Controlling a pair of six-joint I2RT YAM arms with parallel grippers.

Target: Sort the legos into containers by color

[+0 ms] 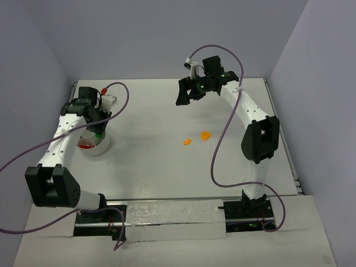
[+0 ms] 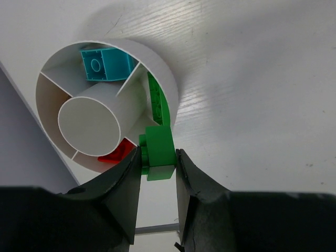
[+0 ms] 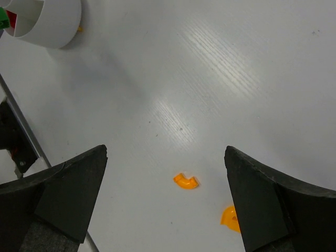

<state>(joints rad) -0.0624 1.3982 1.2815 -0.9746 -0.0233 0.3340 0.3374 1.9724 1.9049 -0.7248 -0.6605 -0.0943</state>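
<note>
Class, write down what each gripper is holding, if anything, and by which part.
The left gripper holds a green brick by its two opposite sides. The right gripper is open and holds nothing.

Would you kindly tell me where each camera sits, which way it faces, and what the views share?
Top external: above and behind the arms, looking down on the table; both arms show.
Left wrist: on the left arm, facing down at the bowl; left gripper pinches a green brick.
Right wrist: facing down at two orange pieces; open right gripper shows.
Shared: bowl in all three.
</note>
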